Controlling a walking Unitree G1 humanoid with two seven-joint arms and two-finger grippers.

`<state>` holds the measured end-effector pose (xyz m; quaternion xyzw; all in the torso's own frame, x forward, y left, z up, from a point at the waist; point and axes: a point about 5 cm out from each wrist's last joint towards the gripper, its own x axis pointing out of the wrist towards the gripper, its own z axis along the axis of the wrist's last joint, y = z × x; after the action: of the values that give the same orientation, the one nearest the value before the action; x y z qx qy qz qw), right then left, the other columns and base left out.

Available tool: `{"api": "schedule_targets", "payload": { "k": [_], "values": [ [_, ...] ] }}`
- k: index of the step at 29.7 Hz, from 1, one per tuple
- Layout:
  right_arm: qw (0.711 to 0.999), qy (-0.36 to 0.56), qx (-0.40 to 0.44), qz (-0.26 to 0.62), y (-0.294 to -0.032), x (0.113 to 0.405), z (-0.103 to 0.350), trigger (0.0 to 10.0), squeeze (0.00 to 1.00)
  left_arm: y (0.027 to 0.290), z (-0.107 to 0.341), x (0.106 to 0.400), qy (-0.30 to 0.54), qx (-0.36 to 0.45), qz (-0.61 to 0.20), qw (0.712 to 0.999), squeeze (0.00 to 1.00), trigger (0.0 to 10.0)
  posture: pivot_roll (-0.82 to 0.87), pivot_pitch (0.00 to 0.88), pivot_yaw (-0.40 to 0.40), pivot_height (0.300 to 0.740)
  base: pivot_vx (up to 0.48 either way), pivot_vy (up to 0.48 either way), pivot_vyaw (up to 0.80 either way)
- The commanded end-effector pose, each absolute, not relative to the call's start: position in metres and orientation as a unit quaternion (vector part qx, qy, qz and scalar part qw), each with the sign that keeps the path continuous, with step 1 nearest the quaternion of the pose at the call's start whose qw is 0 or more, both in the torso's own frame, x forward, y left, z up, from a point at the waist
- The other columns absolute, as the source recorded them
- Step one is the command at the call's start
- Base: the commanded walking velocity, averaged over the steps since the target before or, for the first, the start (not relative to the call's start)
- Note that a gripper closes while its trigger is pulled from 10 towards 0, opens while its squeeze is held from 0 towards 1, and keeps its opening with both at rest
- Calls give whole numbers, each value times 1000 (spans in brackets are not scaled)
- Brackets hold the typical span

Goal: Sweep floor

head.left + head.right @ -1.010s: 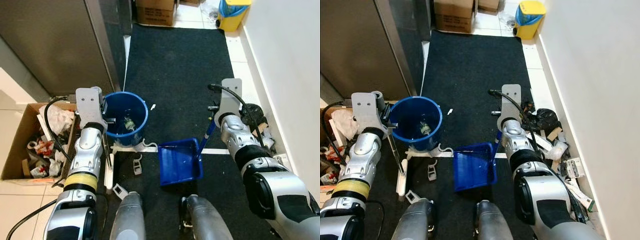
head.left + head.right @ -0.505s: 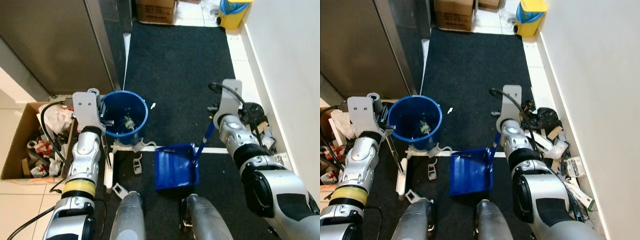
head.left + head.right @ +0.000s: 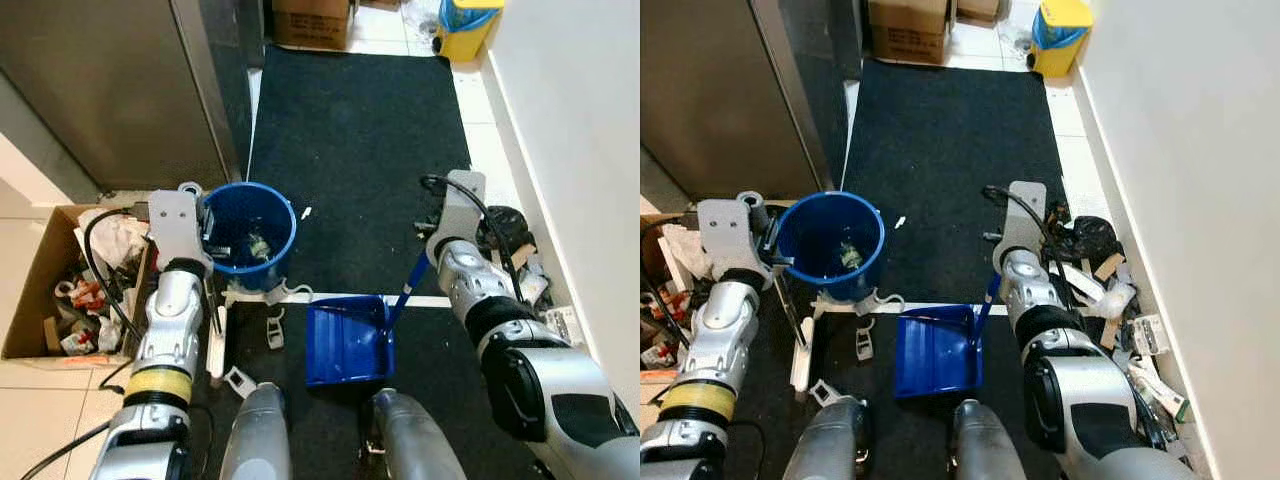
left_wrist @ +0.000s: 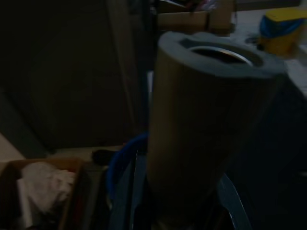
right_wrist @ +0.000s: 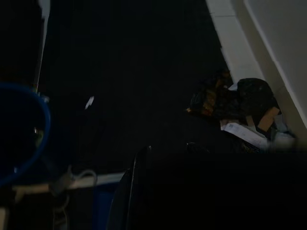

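Fingertips of both arms hidden behind the wrist housings in the head views. Right gripper [image 3: 425, 262] at the top of a blue handle running down to the blue dustpan [image 3: 347, 340]; closed around that handle by the look of it, though the fingers themselves out of sight. Left gripper [image 3: 208, 268] beside a thin dark stick leading down to a pale broom head [image 3: 217, 345] on the floor; whether clamped on the stick or loose, impossible to tell. Left wrist view very dim: one grey cylinder up close, a curve of blue rim beyond. Right wrist view almost black, with a faint blue rim, one white scrap and dark rubbish by the wall.

Dustpan flat on the black mat [image 3: 350, 130], just ahead of the robot's two legs, far edge touching a white strip across the mat. One blue bucket [image 3: 250, 235] with a few bits of litter inside, between the left arm and the dustpan. One small white scrap [image 3: 306, 212] on the mat near the bucket. One open cardboard box [image 3: 40, 290] of crumpled rubbish at far left, partly cut by the arm. A heap of dark rubbish [image 3: 515, 250] against the wall, partly behind the right arm. One yellow bin [image 3: 462, 25] and one brown carton [image 3: 312, 22], both cut off at the top edge.
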<state>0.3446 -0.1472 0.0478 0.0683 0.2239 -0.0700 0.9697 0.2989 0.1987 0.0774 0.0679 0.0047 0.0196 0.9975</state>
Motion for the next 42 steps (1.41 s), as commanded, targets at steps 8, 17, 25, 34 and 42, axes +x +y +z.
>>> {"api": "schedule_targets", "payload": {
  "k": [8,17,25,34,42],
  "values": [
    [971,200,107,-79,-148,343,49,10000,0,135,83,314,-21,33,-53,998,0,10000,30,109,-60,740,0,0,0],
    [972,192,115,-78,-149,345,52,10000,0,107,103,333,-43,-29,-68,996,0,10000,6,97,-60,740,0,0,0],
    [972,191,117,-77,-148,346,53,10000,0,127,134,342,-88,-113,-53,988,0,10000,24,95,-62,740,0,0,0],
    [971,203,104,-69,-145,344,48,10000,0,180,172,319,-143,-17,-65,987,0,10000,63,104,-58,740,0,0,0],
    [971,207,97,-63,-142,342,46,10000,0,211,160,293,-79,46,-55,994,0,10000,83,114,-56,740,0,0,0]
  ]
}}
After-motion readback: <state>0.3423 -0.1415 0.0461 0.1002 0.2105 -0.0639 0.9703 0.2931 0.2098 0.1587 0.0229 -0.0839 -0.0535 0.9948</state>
